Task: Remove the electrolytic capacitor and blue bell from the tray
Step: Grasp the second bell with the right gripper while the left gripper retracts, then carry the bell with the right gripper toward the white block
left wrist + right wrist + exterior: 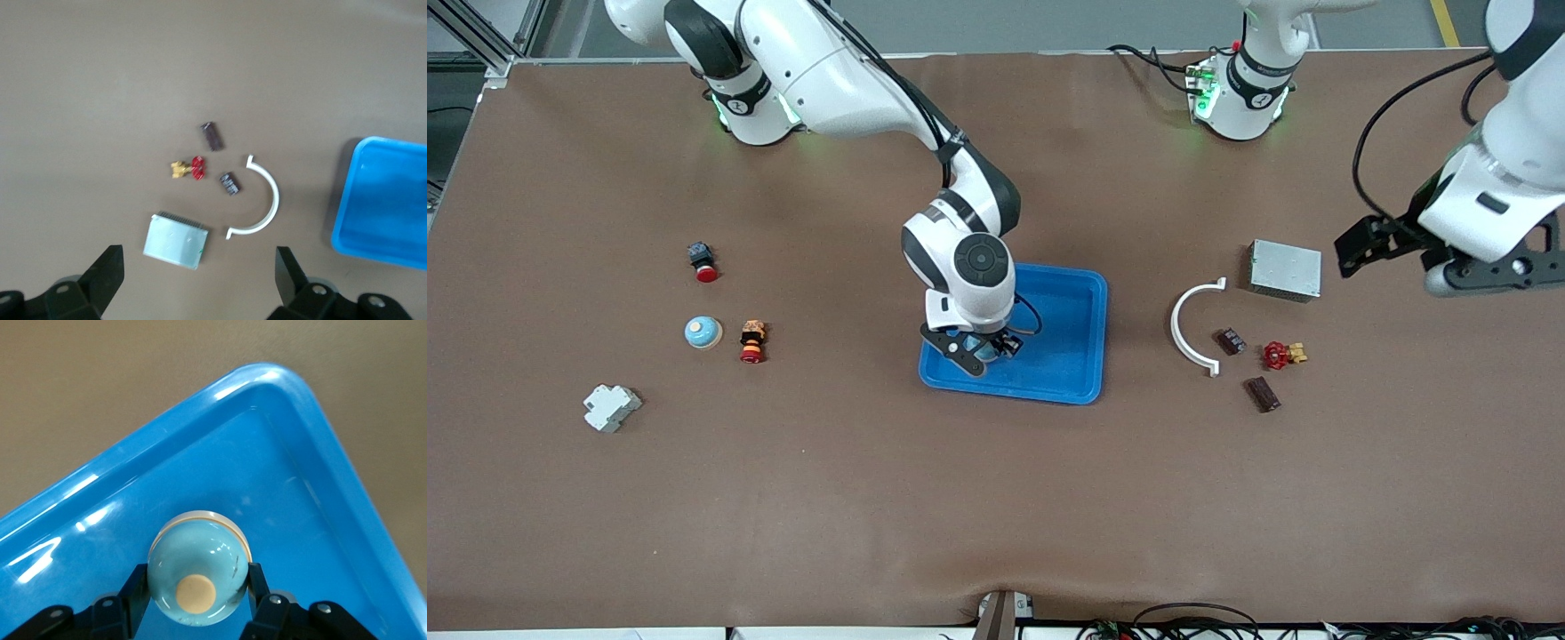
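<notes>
While clamped by right gripper (193,603) inside blue tray (313,447), bell (198,577) = pale-blue glossy dome w/ tan button; left gripper (197,273) spread wide, moves over table.

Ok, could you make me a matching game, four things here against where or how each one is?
1 right gripper
2 left gripper
3 white curved plastic strip
4 white plastic block

a beside the blue plastic tray, toward the left arm's end
b open, holding nothing
c right arm's end, nearest the front camera
d shut on a light blue dome bell

Pairs: 1-d, 2-b, 3-a, 4-c
</notes>
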